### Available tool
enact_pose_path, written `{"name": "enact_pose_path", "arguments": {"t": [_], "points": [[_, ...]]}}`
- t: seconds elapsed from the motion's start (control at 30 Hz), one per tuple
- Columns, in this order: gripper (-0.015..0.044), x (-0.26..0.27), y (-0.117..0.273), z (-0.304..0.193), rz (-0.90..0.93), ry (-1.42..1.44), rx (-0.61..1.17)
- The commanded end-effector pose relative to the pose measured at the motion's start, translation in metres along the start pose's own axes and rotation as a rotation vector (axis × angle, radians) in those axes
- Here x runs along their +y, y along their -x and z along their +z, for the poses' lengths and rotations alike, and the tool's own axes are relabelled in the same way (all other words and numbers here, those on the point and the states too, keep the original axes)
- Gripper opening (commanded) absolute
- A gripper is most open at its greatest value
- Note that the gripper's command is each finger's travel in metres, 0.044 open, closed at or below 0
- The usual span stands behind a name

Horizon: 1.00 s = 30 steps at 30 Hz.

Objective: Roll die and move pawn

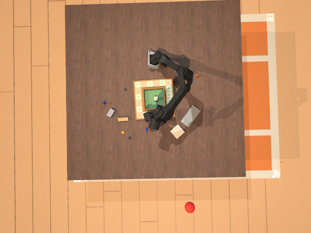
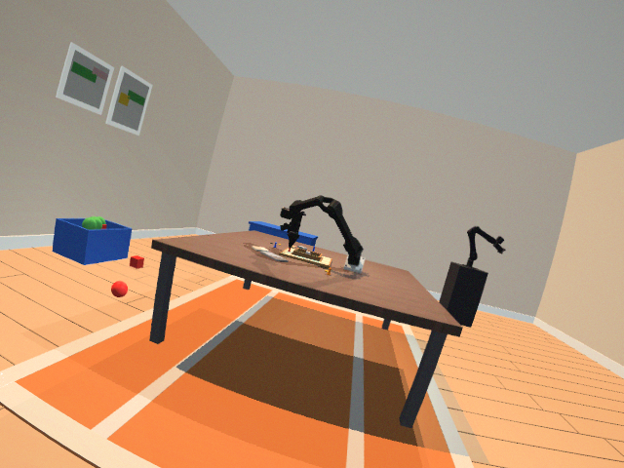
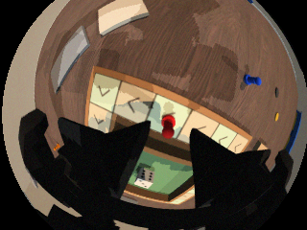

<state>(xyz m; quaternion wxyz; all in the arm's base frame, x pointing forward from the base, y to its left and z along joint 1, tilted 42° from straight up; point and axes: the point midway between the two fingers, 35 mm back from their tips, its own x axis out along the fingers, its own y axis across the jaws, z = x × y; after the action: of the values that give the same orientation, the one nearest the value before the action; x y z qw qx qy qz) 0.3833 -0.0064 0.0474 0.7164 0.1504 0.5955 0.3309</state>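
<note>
The red pawn (image 3: 168, 126) stands on a light square of the board (image 1: 138, 96) (image 3: 131, 98), third from a corner, in the wrist view. My gripper (image 3: 171, 128) (image 2: 291, 248) is open, with one finger on each side of the pawn; whether either finger touches it cannot be told. The arm hides the pawn in the top view. The die (image 1: 155, 98) (image 3: 145, 177) rests in the green dice tray (image 1: 149, 104) (image 3: 173, 178). Its darker side face shows several pips in the wrist view; its bright top face is too small to read surely.
A tan block (image 1: 177, 131) (image 3: 124, 15) and a long grey block (image 1: 190, 115) (image 3: 70, 58) lie beside the board. A blue peg (image 1: 146, 129) (image 3: 252, 80) stands near the pawn's row. An orange peg (image 1: 197, 74) stands beyond the arm. Small blocks and discs lie left of the board.
</note>
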Motion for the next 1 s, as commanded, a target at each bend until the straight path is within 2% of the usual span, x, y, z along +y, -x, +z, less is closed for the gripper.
{"name": "enact_pose_path", "arguments": {"t": [0.0, 0.17, 0.37, 0.57, 0.7, 0.97], "points": [[0.02, 0.002, -0.01, -0.002, 0.009, -0.008, 0.006], [0.02, 0.002, -0.016, -0.003, 0.009, -0.008, 0.006], [0.0042, 0.002, -0.016, -0.003, 0.009, -0.008, 0.006], [0.0002, 0.002, -0.016, -0.003, 0.009, -0.008, 0.006], [0.0, 0.002, -0.015, -0.002, 0.009, -0.008, 0.006], [0.0, -0.001, 0.023, 0.002, 0.006, -0.038, 0.003]]}}
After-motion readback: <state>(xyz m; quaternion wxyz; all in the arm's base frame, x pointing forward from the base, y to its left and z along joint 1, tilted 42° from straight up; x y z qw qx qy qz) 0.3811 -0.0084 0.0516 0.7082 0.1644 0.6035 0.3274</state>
